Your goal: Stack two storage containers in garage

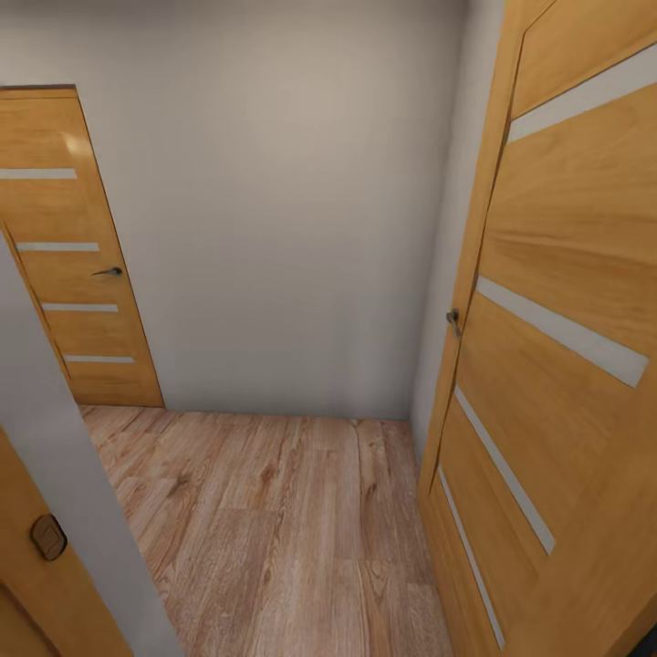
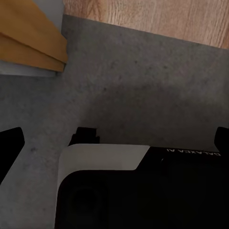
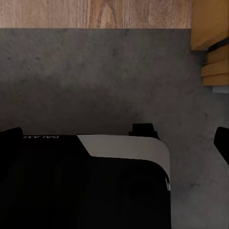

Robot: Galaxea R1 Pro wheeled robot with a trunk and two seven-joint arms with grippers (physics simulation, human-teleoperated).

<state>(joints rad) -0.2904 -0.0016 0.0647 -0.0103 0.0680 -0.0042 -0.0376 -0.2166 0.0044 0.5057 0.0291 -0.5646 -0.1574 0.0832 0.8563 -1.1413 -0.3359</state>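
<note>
Standing at the seam where dark grey mottled concrete floor (image 3: 95, 71) is meeting light wood plank flooring (image 1: 274, 511) | storage containers: not sighted; presumably light, stiff, thin-walled, so grip by opposite rims | orange panelled doors (image 1: 566, 301) flanking | both grippers: fingertips spread, carrying nothing.

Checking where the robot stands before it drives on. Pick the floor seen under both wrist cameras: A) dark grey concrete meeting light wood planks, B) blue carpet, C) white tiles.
A: both wrist views show mottled grey concrete bordered by a strip of wood planks.
</note>
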